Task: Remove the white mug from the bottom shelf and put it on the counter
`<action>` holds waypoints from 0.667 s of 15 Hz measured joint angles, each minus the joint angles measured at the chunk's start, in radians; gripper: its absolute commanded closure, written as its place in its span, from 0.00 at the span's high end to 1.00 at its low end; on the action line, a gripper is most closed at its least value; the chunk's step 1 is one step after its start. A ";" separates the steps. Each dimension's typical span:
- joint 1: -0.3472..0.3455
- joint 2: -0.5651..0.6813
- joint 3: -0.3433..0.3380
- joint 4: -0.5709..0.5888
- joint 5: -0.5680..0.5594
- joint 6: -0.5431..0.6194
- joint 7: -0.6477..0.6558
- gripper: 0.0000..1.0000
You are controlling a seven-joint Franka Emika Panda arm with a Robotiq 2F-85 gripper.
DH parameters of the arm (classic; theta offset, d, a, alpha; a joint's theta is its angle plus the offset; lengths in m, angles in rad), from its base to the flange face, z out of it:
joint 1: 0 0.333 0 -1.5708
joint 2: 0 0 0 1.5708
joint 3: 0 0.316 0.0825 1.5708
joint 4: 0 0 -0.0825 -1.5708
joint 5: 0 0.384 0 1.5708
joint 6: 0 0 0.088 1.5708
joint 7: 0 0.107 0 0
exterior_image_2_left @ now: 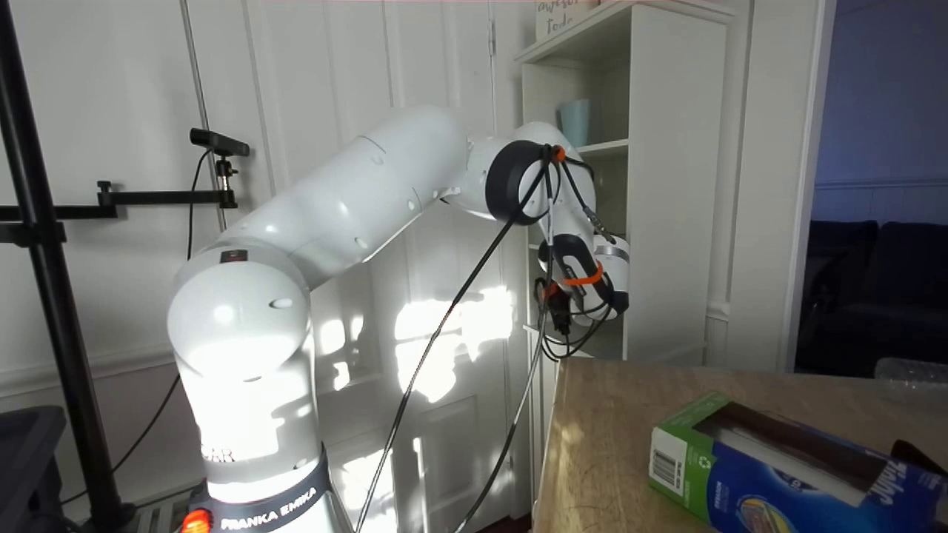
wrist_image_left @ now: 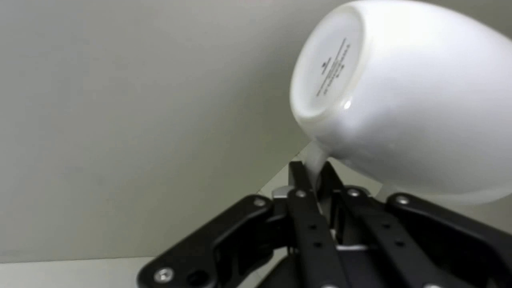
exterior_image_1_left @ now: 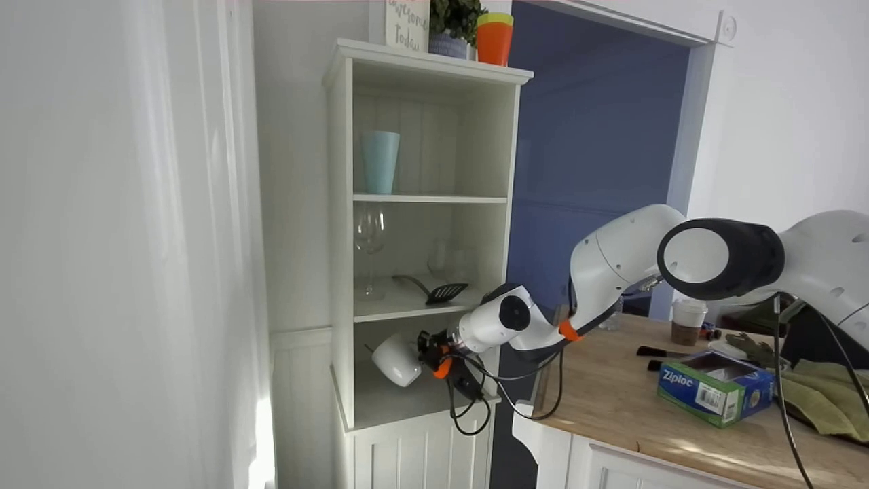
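The white mug (exterior_image_1_left: 395,362) is in the bottom shelf (exterior_image_1_left: 414,404) of the white unit, tilted and held above the compartment floor. In the wrist view the mug (wrist_image_left: 400,96) lies at the upper right, its printed base turned toward the camera's left. My gripper (wrist_image_left: 314,172) is shut on the mug's handle, which stands between the two black fingertips. In an exterior view the gripper (exterior_image_1_left: 422,350) reaches into the compartment from the right. The tan counter (exterior_image_1_left: 604,387) is to the right of the unit; it also shows in an exterior view (exterior_image_2_left: 600,422), where the mug is hidden.
The middle shelf board (exterior_image_1_left: 407,314) is just above the gripper, with a black spatula (exterior_image_1_left: 446,293) and a wine glass (exterior_image_1_left: 370,231) on it. A pale blue tumbler (exterior_image_1_left: 381,163) stands higher up. A Ziploc box (exterior_image_1_left: 713,387) and a paper cup (exterior_image_1_left: 688,320) are on the counter.
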 measured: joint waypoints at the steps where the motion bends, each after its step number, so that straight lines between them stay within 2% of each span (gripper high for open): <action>1: -0.023 -0.002 0.036 -0.009 -0.021 -0.006 -0.007 0.04; 5: -0.118 -0.014 0.168 -0.092 -0.075 -0.064 -0.020 0.05; 10: -0.216 -0.066 0.269 -0.278 -0.150 -0.142 -0.002 0.05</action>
